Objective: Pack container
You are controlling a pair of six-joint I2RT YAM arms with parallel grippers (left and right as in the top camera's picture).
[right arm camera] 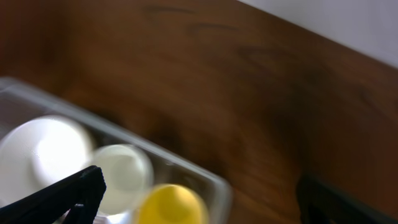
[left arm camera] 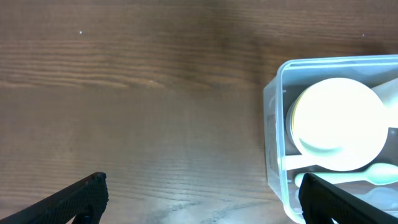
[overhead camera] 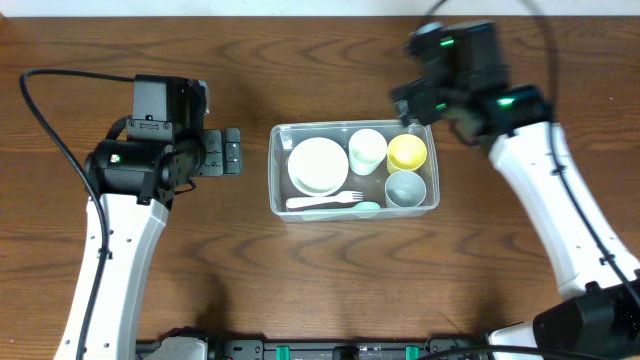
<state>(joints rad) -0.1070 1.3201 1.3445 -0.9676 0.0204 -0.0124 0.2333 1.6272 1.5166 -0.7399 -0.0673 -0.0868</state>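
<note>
Fingers of the left gripper (left arm camera: 202, 200) are spread wide with nothing between them, just left of the container (left arm camera: 272, 124) mid table (overhead camera: 300, 270). That wrist cam mostly shows bare table. Overhead adds a yellow cup (overhead camera: 407, 152) and a grey cup (overhead camera: 404, 187). The right gripper (right arm camera: 199, 199), over the far rim, is spread and empty too.

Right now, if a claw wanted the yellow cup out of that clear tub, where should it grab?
Probably its rim, from straight above. The yellow cup stands upright, mouth up, boxed in by the container wall, the pale cup and the grey cup, so one finger inside looks best.
</note>
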